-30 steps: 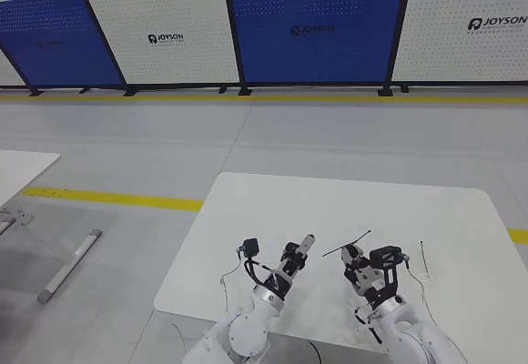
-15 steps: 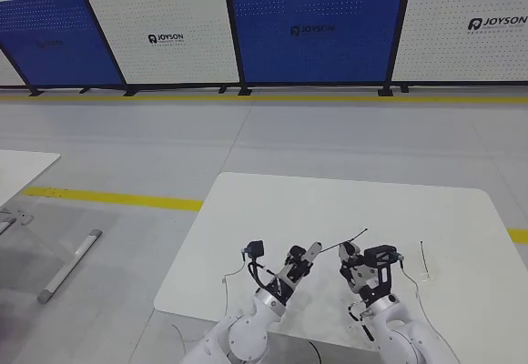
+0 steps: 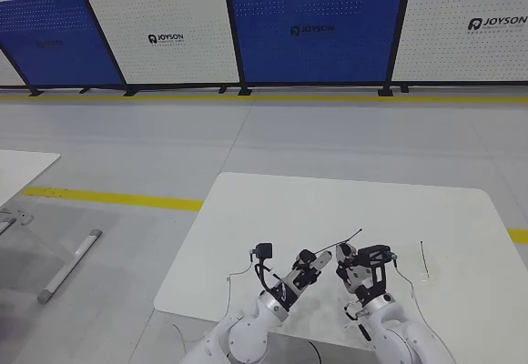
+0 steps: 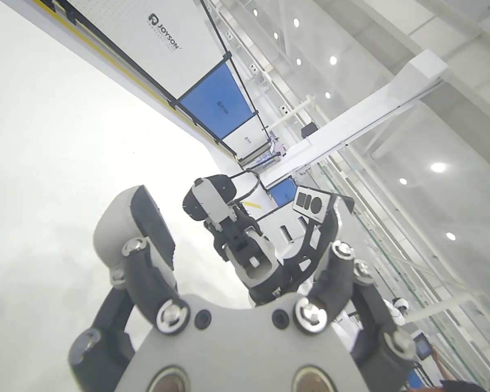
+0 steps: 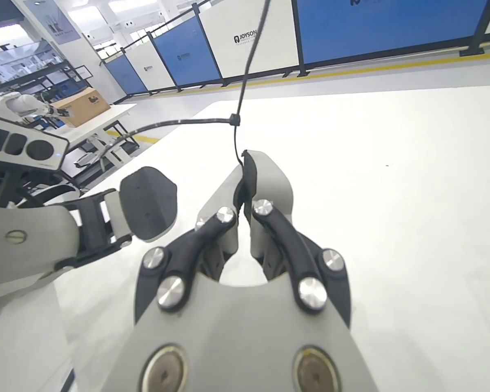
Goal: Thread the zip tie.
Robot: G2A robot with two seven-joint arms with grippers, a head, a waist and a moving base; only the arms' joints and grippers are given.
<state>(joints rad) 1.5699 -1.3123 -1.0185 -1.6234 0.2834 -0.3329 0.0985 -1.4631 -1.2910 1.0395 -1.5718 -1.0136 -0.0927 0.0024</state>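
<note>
Left end effector (image 3: 314, 261) crowds the right end effector (image 3: 345, 262) — wide table (image 3: 337, 196) beyond.

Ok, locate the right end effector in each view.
Top view: the right end effector is low, right of centre, pinching the zip tie.
Left wrist view: it sits farther off, between that arm's own open fingers.
Right wrist view: it is mid-frame, shut on the tie.
Shared landmark: the white table.

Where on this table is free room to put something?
The table is bare across its far half and near left corner. Crowded: the near edge, with left gripper, right gripper holding a zip tie, and a loose zip tie farther right.
</note>
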